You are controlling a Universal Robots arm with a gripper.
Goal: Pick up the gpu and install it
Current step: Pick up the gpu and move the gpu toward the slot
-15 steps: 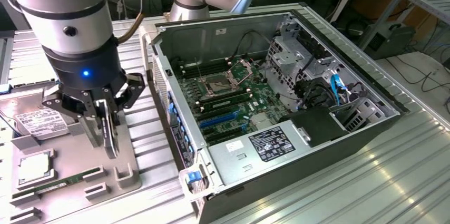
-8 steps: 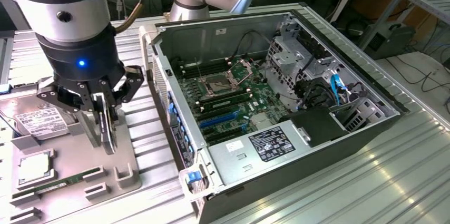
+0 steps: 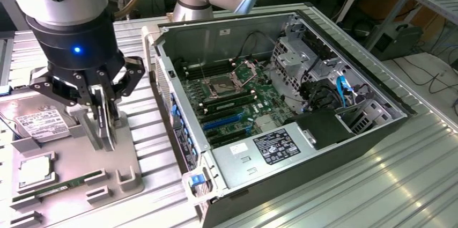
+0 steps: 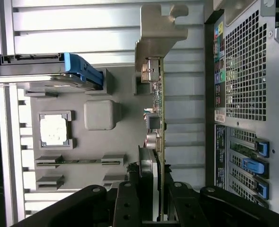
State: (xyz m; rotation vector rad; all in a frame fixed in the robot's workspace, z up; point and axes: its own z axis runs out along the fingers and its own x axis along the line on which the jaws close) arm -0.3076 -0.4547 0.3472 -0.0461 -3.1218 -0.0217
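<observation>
The gpu (image 3: 107,134) stands upright on edge over the grey fixture tray (image 3: 136,155) at the exterior view's left. My gripper (image 3: 104,116) comes down on it from above and is shut on its top edge. In the wrist view the gpu (image 4: 160,94) shows edge-on, a thin green board with small parts and a silver end bracket (image 4: 159,33) at the far end. It runs back between my black fingers (image 4: 126,203) of the gripper (image 4: 154,191). Whether the card has left its holder I cannot tell.
The open computer case (image 3: 372,86) lies to the exterior view's right, with the motherboard and its blue expansion slots (image 3: 222,126) exposed. On the tray are a hard drive (image 3: 43,123), a processor (image 3: 34,170) and a memory stick (image 3: 57,189). The case's rear panel (image 4: 246,94) is close beside the card.
</observation>
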